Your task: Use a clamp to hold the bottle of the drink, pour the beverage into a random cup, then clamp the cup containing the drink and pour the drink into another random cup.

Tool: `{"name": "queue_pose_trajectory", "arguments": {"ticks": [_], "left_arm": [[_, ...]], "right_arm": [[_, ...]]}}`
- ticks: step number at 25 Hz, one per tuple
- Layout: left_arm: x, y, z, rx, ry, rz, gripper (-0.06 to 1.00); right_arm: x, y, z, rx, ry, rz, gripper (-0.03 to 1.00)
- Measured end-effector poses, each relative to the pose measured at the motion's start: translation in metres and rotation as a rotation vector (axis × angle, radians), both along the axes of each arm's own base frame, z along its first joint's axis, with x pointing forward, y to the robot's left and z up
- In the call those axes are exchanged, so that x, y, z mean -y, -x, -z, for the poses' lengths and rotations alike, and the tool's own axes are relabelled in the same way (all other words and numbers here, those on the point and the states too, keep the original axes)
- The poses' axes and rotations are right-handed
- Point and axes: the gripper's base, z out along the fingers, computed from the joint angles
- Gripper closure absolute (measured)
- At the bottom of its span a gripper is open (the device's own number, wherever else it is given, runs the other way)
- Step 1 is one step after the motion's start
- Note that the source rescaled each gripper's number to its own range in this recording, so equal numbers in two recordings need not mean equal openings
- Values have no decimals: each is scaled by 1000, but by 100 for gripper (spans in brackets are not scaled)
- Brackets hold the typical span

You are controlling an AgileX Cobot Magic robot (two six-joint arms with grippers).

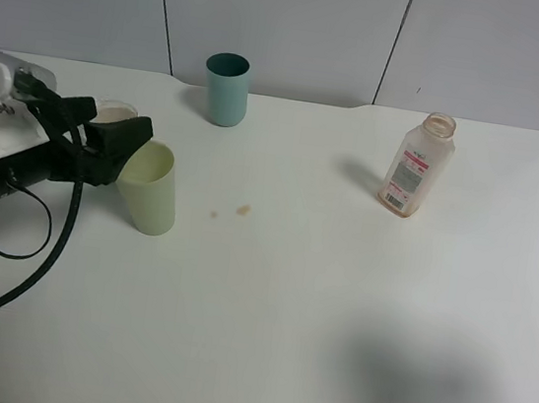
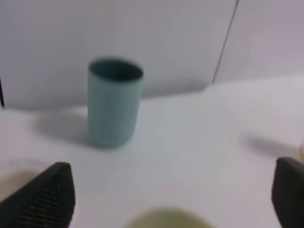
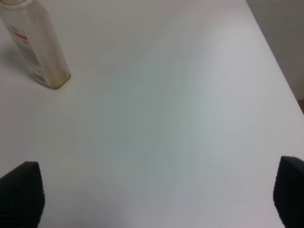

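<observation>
Looking at a plain white table [image 1: 336,300], carrying a teal cup [image 1: 226,88] at the back and a pale green cup [image 1: 149,187] on the left. Also holding an uncapped bottle [image 1: 416,165] upright on the right, plus showing two small brownish spots [image 1: 242,210] near the middle.

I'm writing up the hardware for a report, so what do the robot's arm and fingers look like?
The left arm is black with a white housing, an orange label and a loose black cable. Both grippers have smooth, blunt black fingers; the right fingers look the same.
</observation>
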Motion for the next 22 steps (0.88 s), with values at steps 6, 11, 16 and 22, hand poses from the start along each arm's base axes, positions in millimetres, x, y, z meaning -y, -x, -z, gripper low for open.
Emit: {"name": "queue_pose_trajectory", "arguments": {"ticks": [6,11,16,22], "left_arm": [[-5,9,-29,93,87,-20,-6],[-11,17,-44,112,133,-57,-6],[-16,27,-56,84,177,-79,-6],[-35,41,-71,109,144,-158,-6]], "right_arm": [[0,0,0,0,0,0,3],[0,0,0,0,0,0,3],[0,0,0,0,0,0,3],[0,0,0,0,0,0,3]]}}
